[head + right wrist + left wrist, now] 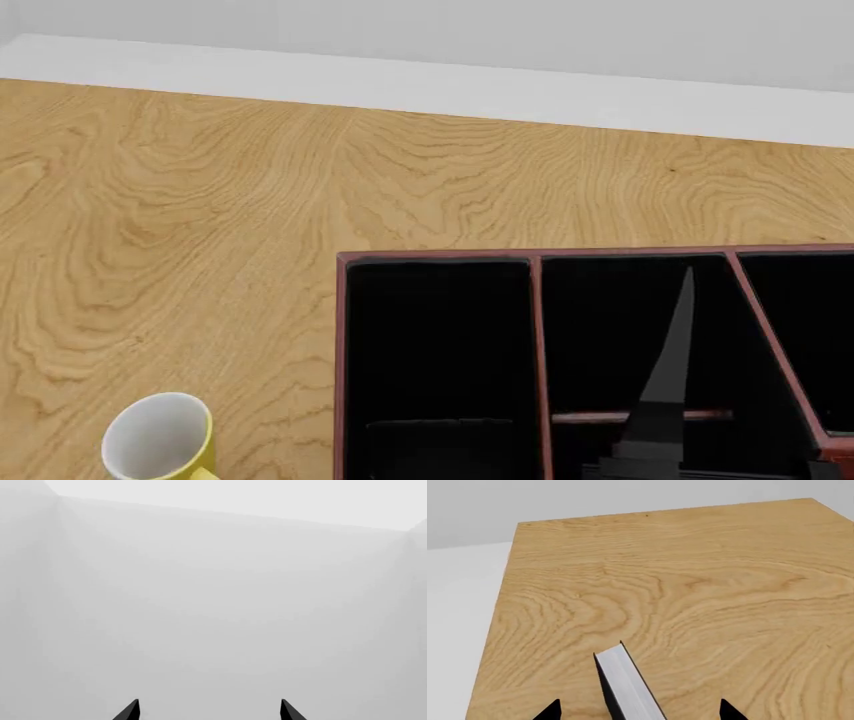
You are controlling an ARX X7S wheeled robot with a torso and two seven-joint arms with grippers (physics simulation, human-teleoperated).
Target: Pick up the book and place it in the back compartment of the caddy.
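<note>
Book (627, 687) between left end effector (639, 711) tips, grip unclear, right end effector (209, 711) released, facing wall.

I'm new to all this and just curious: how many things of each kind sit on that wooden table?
Black hardback book with a white page block: 1
Black compartment caddy with reddish-brown rims: 1
Yellow mug with a white inside: 1
Total: 3, on the light wooden table.
</note>
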